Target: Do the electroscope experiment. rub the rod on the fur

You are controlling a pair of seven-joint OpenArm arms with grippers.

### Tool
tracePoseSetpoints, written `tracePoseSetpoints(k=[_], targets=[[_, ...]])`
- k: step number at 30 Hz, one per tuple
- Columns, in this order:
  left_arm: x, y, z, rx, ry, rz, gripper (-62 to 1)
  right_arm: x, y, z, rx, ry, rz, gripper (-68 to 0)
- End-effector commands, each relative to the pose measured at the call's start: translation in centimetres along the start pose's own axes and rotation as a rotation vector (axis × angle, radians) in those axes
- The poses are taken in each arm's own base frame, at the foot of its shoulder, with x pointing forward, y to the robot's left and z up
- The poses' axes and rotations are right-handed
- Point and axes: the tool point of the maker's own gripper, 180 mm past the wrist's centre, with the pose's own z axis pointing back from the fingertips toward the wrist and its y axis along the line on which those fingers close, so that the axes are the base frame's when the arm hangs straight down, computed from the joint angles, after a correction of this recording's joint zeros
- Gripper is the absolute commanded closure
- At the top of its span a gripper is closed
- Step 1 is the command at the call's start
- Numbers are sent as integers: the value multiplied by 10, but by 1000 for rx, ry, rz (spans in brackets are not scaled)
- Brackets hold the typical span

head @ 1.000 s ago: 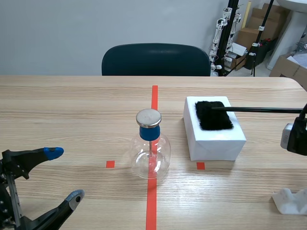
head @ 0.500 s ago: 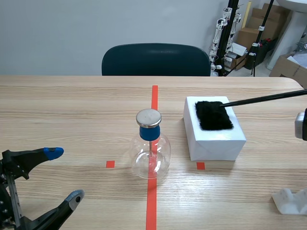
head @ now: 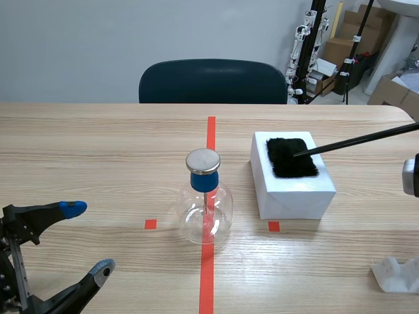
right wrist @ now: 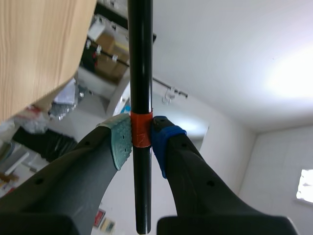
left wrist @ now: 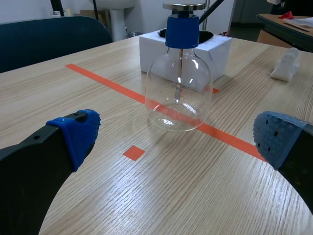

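A long black rod (head: 357, 140) slants in from the right, its tip resting on the black fur patch (head: 291, 157) on top of the white box (head: 292, 186). My right gripper (right wrist: 142, 139) is shut on the rod (right wrist: 140, 73) at its orange band; in the scene view only the edge of that arm shows at the right. The glass flask electroscope (head: 205, 203) with blue stopper and metal disc stands on the red centre line. In the left wrist view the electroscope (left wrist: 179, 83) is ahead of my left gripper (left wrist: 178, 137), which is open, low at the near left (head: 85, 239).
A dark chair (head: 213, 82) stands behind the far table edge. A white crumpled object (head: 397, 275) lies at the near right. Boxes and stands fill the back right corner.
The rod went from level to tilted up toward the right arm, which rose to the picture's edge. Its tip slid across the fur, ending a little nearer. The left arm kept still.
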Motion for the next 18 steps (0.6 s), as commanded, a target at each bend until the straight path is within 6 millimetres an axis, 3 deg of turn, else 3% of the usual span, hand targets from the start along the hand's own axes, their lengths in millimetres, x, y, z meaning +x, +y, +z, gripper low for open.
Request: tracePoseSetpoints(k=[1,10,18], targets=[[9,0,-4,0,-41,-4,-623,-19,-14,-2,-40,58,24,3],[9,0,-4,0,-41,-4,-623,5,-13,-2,-38,-75,30,3],[9,0,-4,0,-41,-4,-623,-14,-11,-3,-21,29,54,3]])
